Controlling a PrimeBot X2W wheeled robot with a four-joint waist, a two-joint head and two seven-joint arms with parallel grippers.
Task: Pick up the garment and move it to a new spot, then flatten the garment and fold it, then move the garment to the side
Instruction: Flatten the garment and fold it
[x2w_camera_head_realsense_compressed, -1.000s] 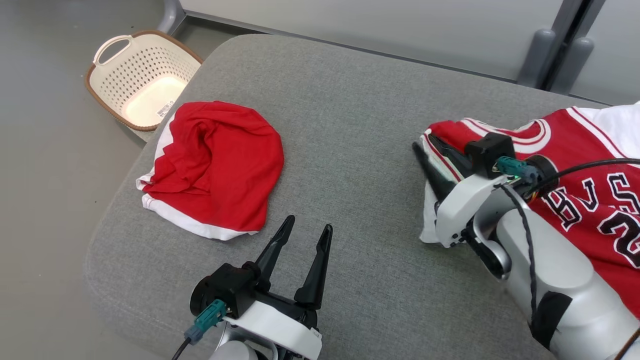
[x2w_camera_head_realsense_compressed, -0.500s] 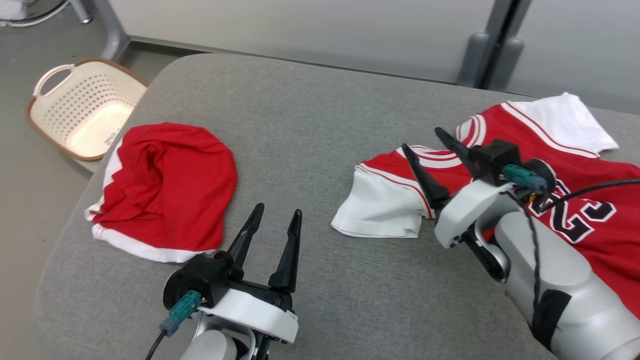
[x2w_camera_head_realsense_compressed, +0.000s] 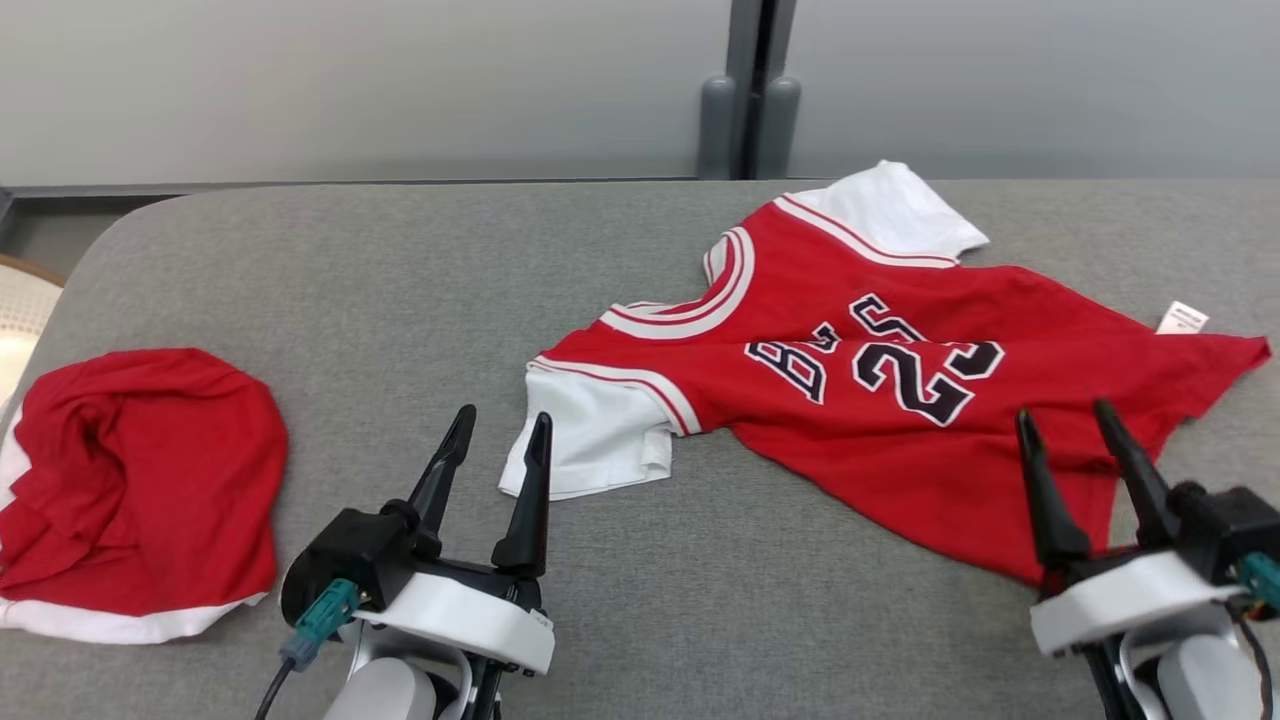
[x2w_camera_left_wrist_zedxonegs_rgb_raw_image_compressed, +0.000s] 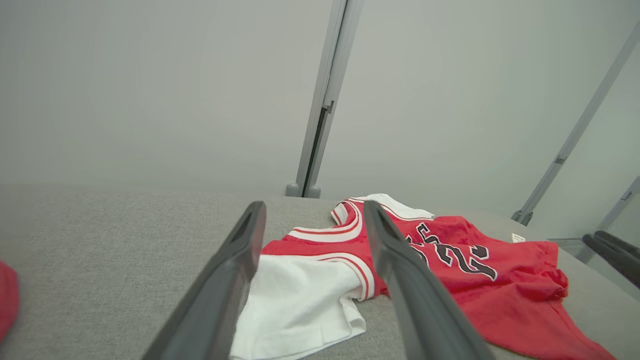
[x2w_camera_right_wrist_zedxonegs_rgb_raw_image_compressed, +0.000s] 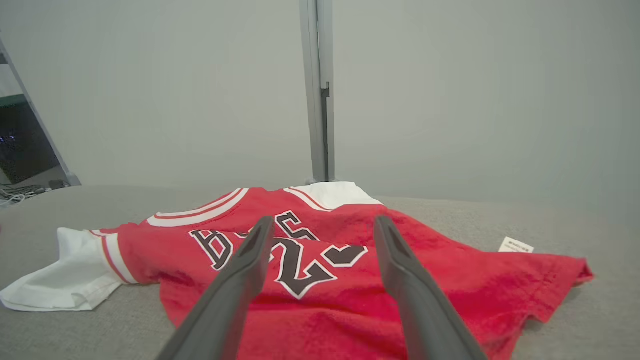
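Since a second ago the right gripper (x2w_camera_head_realsense_compressed: 1061, 410) has let go of the jersey (x2w_camera_head_realsense_compressed: 830, 430) at its collar end and drawn back to the near right. The head camera has also swung right, so the shift of the whole scene is not a move of the things.

Right fingers: apart, nothing between them. Seen from the head, their tips lie over the near hem of the jersey; contact with the cloth cannot be confirmed. The right wrist view shows that gripper (x2w_camera_right_wrist_zedxonegs_rgb_raw_image_compressed: 324, 220) pointing across the printed number toward the wall.

Left gripper (x2w_camera_head_realsense_compressed: 505, 414): fingers apart, empty, held at the near edge just beside the jersey's near white sleeve (x2w_camera_head_realsense_compressed: 590, 450), not touching it. The left wrist view has this gripper (x2w_camera_left_wrist_zedxonegs_rgb_raw_image_compressed: 314, 205) aimed at that sleeve and the collar.

Jersey: lies on the grey counter (x2w_camera_head_realsense_compressed: 400, 280), right of centre, front up, the number showing. It is loosely spread, not flat: the near sleeve is rumpled and the body creased. The collar points left, the hem right. The far white sleeve (x2w_camera_head_realsense_compressed: 890, 210) lies toward the wall. A white tag (x2w_camera_head_realsense_compressed: 1182, 318) shows at the far hem corner.

A red and white bundle (x2w_camera_head_realsense_compressed: 140, 470) lies crumpled at the left end of the counter, well apart from the jersey. A basket rim (x2w_camera_head_realsense_compressed: 12, 300) shows past the left edge.
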